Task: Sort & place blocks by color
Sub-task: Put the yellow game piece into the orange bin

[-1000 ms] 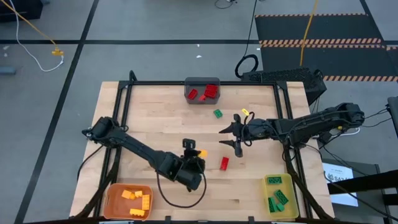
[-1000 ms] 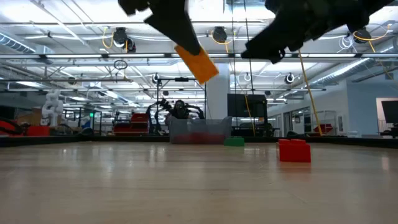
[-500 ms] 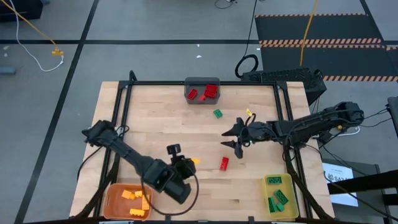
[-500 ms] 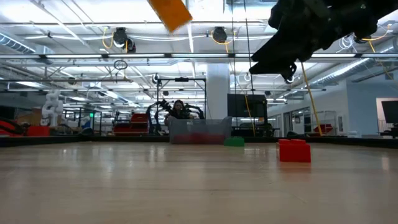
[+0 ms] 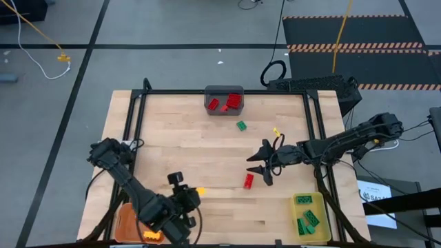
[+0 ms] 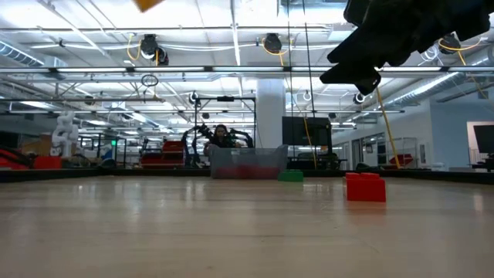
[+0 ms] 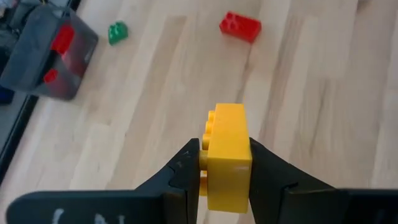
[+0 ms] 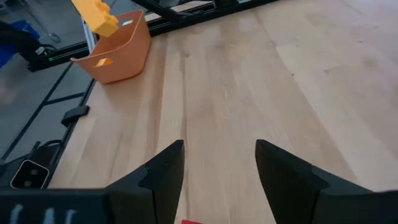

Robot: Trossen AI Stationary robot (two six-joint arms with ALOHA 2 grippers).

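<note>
My left gripper [image 5: 195, 192] is shut on a yellow block [image 7: 226, 154], lifted above the table near the orange bin [image 5: 131, 219]; the same block shows in the right wrist view [image 8: 94, 15] and at the low view's top edge [image 6: 148, 4]. My right gripper [image 5: 260, 169] is open and hovers well above a red block [image 5: 249, 180] that lies flat on the table, also seen in the low view [image 6: 364, 187] and the left wrist view [image 7: 240, 25]. A green block [image 5: 241, 125] lies near the gray bin [image 5: 224, 100], which holds red blocks. My left gripper pinches the yellow block by its studded top and its underside, one finger [image 7: 183, 171] on each side. The block's studded face points to one finger's side. It is lifted clear of the table.
The yellow bin [image 5: 310, 216] at the near right corner holds green blocks. The orange bin holds yellow blocks [image 5: 153, 236]. Bare wood lies in the table's middle. The room beyond the far edge shows racks and lights.
My left gripper carried the yellow block from the table's middle toward the near left corner and the orange bin, rising out of the low view's top. My right gripper moved slightly toward the near edge, closer to the red block.
</note>
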